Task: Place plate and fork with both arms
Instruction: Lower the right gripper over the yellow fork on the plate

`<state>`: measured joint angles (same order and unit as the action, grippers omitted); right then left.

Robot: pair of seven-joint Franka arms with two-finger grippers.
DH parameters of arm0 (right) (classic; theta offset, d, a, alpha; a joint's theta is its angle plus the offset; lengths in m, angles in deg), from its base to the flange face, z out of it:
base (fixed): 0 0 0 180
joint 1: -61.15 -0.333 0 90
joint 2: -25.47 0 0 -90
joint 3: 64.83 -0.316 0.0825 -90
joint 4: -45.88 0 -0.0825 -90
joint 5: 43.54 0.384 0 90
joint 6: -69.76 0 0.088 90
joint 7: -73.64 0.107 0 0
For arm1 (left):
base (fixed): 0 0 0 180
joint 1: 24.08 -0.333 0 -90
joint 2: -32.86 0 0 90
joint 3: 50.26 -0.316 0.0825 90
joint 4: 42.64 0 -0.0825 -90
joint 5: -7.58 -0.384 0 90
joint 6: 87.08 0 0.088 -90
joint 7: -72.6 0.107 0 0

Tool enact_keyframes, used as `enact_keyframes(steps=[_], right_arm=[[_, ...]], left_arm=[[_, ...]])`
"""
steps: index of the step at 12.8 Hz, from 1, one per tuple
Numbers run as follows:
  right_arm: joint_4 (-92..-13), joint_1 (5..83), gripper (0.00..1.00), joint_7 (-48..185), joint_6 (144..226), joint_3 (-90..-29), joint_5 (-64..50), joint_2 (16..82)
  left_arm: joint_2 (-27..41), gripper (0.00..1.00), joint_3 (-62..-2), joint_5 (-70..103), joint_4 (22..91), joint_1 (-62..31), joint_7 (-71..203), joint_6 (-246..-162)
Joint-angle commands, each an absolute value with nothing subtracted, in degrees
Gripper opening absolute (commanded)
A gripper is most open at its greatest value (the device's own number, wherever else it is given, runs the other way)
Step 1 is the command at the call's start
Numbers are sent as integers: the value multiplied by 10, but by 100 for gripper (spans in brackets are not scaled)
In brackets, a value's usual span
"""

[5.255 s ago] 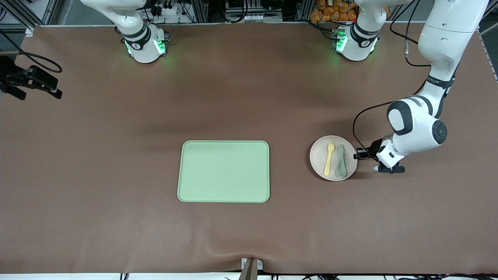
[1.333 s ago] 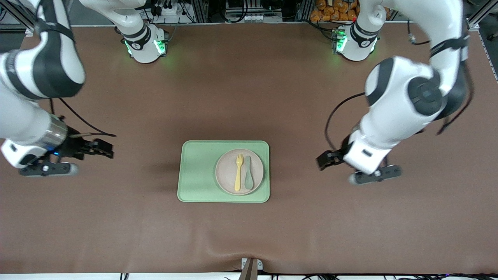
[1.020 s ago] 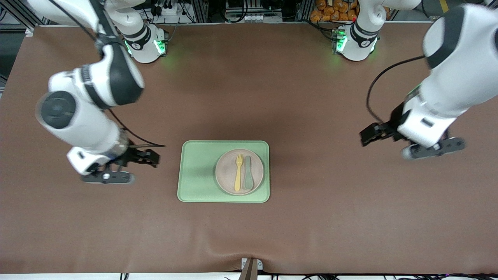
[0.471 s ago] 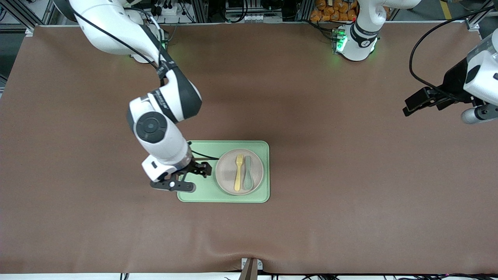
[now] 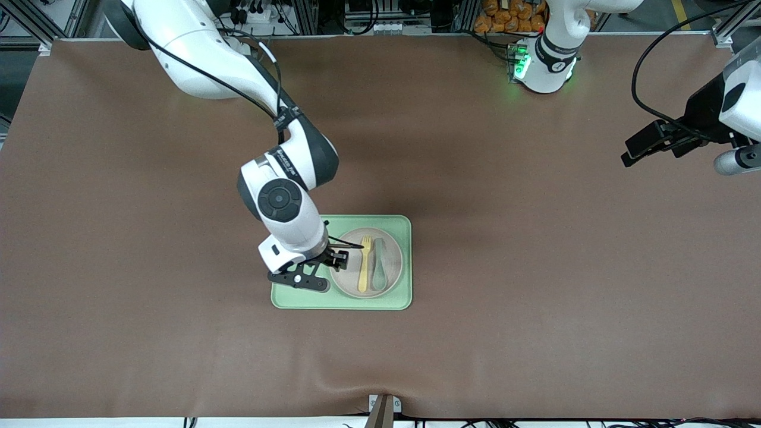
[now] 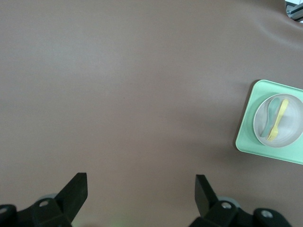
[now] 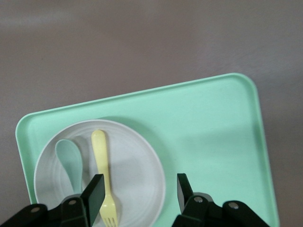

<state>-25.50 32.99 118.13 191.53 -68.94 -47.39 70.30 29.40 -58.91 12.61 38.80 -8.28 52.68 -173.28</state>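
The off-white plate (image 5: 393, 264) lies on the light-green tray (image 5: 368, 221), toward the left arm's end of it. The pale-yellow fork (image 5: 364, 263) lies in the plate beside a grey-green spoon (image 5: 379, 266). My right gripper (image 5: 339, 259) is open and empty, low over the plate's rim on the right arm's side. In the right wrist view the gripper (image 7: 140, 191) spans the plate (image 7: 137, 170), with the fork (image 7: 101, 161) by one finger. My left gripper (image 5: 633, 153) is open and empty, up over bare table at the left arm's end.
The brown table mat (image 5: 178, 333) surrounds the tray. The left wrist view shows the open gripper (image 6: 139, 189) over bare mat, with the tray (image 6: 246, 137), plate (image 6: 291, 130) and fork (image 6: 280, 118) far off. The tray (image 7: 213, 142) has bare room beside the plate.
My right arm has swung in from its end of the table, and its gripper is now over the plate's rim. My left arm has drawn away and hardly moved in the last half second.
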Motion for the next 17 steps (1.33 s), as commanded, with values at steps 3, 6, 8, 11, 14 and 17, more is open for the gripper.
enact_keyframes(steps=[3,6,8,11,14,17], right_arm=[[-227,292,54,1249,1958,-682,-488,757],[-224,278,53,1273,1974,-681,-490,779],[-225,273,51,1278,1974,-681,-499,785],[-226,266,48,1295,1974,-681,-500,793],[-228,256,46,1307,1973,-681,-500,798],[-231,248,44,1309,1971,-681,-502,799]], left_arm=[[307,100,-580,74,395,-85,538,-1730],[305,100,-582,70,395,-86,553,-1732],[304,100,-583,69,395,-86,554,-1733],[304,100,-583,65,394,-86,555,-1734],[304,100,-584,65,394,-86,555,-1734],[305,100,-585,65,394,-87,556,-1734]])
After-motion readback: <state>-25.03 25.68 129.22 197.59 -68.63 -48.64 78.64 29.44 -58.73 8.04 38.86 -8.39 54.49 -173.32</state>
